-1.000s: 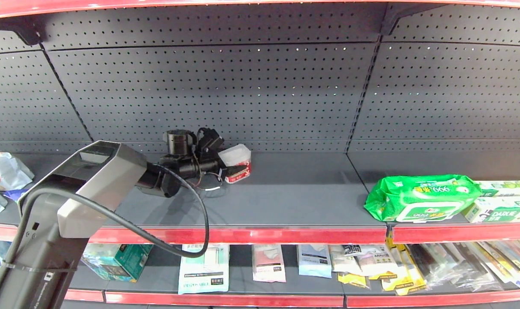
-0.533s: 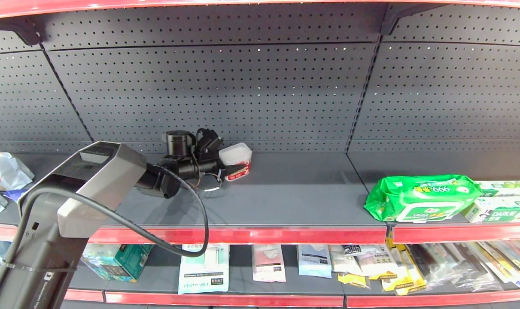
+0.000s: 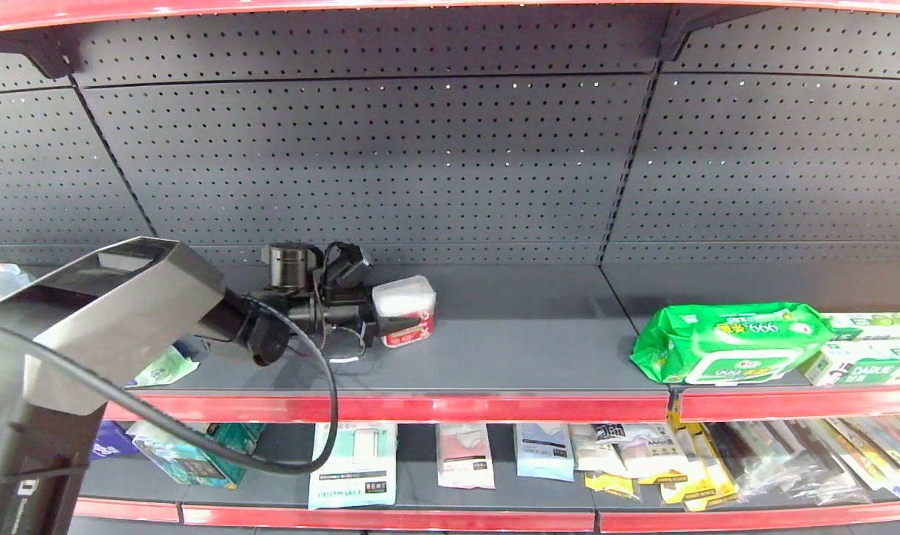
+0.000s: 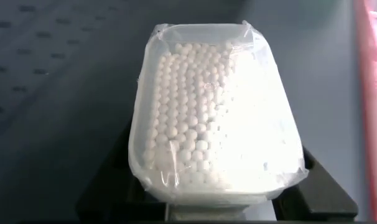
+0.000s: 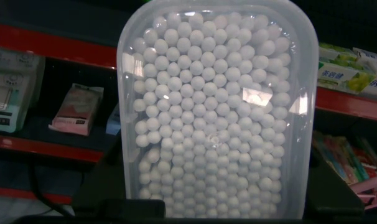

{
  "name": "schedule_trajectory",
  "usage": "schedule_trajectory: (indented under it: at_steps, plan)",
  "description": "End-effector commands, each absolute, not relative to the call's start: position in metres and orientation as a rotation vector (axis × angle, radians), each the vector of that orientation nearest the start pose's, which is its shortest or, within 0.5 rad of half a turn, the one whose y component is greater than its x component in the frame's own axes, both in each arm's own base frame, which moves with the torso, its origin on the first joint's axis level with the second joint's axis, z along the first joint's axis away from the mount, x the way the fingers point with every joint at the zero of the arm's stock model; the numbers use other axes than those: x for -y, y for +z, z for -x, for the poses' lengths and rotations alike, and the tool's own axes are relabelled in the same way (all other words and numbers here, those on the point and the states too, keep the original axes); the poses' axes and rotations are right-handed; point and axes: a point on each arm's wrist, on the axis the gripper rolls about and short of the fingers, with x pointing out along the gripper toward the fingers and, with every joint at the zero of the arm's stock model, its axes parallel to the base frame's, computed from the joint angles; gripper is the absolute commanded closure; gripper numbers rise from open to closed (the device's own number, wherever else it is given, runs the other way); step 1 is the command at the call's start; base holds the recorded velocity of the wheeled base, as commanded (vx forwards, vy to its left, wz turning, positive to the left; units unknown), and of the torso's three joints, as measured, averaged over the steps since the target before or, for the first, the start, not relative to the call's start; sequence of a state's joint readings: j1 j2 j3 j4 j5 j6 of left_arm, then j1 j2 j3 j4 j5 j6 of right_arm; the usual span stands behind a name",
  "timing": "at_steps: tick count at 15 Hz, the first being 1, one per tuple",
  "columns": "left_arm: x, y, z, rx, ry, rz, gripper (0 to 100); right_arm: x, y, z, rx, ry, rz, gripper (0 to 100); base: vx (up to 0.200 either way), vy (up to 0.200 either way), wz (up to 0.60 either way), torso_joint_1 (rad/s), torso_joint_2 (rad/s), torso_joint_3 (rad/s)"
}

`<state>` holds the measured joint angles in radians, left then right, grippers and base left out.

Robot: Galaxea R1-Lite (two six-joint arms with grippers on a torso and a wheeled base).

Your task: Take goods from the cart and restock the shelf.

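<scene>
The left tool [image 3: 400, 324] is pinched on a swab tub [image 3: 405, 299], one finger down each side. That side grip probably serves to keep the tub upright with its red label facing out, so it can be set down without tipping. Tool and tub are low over the grey shelf [image 3: 509, 334], about midway between its back panel and its red front edge. The base is at the board or just above it, and I cannot tell whether it touches, so the placing step looks close to done but not released. The left wrist view looks down through the tub's clear, film-wrapped top, and it is packed full of white swab heads standing on end. The right tool [image 5: 212, 186] is likewise pressed onto a second swab tub [image 5: 216, 112], its dark fingers showing at either lower side. This tub is also clear and crammed with white heads in tight rows. It is held away from the shelf with stocked lower shelves beyond it, most likely waiting its turn beside the first. Well to the right of the left tool, on the same shelf, lies a green wipes pack [image 3: 732, 342], leaving bare board between for more stock. Flat hanging packs [image 3: 464, 455] sit on the level below the left tool.
</scene>
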<state>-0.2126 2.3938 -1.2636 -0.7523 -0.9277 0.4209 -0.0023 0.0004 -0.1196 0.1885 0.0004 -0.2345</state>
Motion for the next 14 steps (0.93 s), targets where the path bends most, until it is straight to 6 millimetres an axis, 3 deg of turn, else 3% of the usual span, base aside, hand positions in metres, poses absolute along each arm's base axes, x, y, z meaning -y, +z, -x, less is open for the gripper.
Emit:
schedule_trajectory:
  at_steps: [1, 5, 8, 14]
  plan:
    - [0.1, 0.061, -0.412, -0.111, -1.213, -0.251, 100, 0.0, 0.089, 0.033, -0.069, 0.007, 0.234, 100, 0.0, 0.0, 0.0, 0.0, 0.0, 0.0]
    - [0.079, 0.058, -0.387, -0.123, -1.246, -0.254, 100, 0.0, 0.089, 0.033, -0.069, 0.007, 0.234, 100, 0.0, 0.0, 0.0, 0.0, 0.0, 0.0]
    - [0.07, 0.053, -0.386, -0.099, -1.263, -0.277, 100, 0.0, 0.089, 0.033, -0.069, 0.007, 0.234, 100, 0.0, 0.0, 0.0, 0.0, 0.0, 0.0]
    - [0.073, 0.04, -0.386, -0.103, -1.306, -0.267, 100, 0.0, 0.089, 0.033, -0.069, 0.005, 0.238, 100, 0.0, 0.0, 0.0, 0.0, 0.0, 0.0]
